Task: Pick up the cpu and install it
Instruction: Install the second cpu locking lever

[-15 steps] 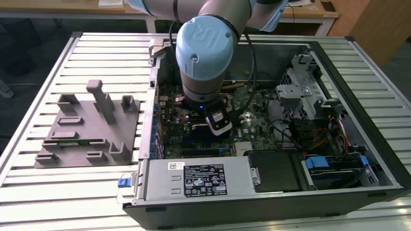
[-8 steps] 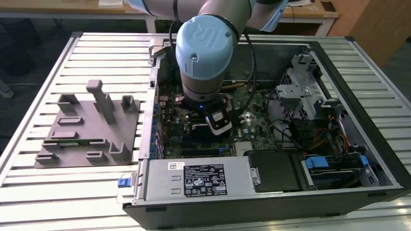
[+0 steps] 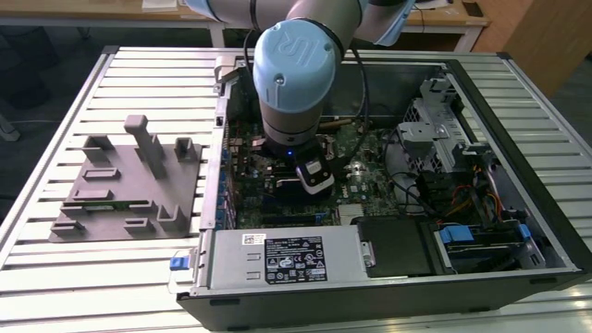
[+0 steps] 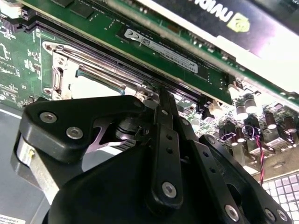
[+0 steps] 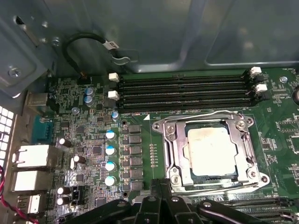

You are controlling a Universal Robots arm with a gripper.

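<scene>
A: What surrounds the arm?

B: In the exterior view, an open computer case [image 3: 518, 90] lies on a slatted metal table [image 3: 55, 277]. The blue-and-grey robot arm [image 3: 294, 76] reaches down into it over the green motherboard [image 3: 356, 149]. On the exterior view's left, a grey fixture plate [image 3: 125, 184] with upright blocks sits on the table. A metal power supply box [image 3: 277, 257] with a printed label lies along the case's near edge, and drive bays with bundled cables fill the exterior view's right.

A: Where is the cpu?

B: The cpu [image 5: 212, 149], silvery and square, sits inside the socket's metal frame [image 5: 175, 156] in the first wrist view, just below four black memory slots [image 5: 184, 91]. The second wrist view shows a corner of it [image 4: 91, 86], with the frame lever [image 4: 93, 58] beside it.

A: And the gripper?

B: The gripper [image 5: 161, 205] hangs just beside the socket, apart from the chip. Its jaws stand shut.

A: Any writing?

B: A black card [image 4: 233, 18] carries white lettering, cut off at the edge.
</scene>
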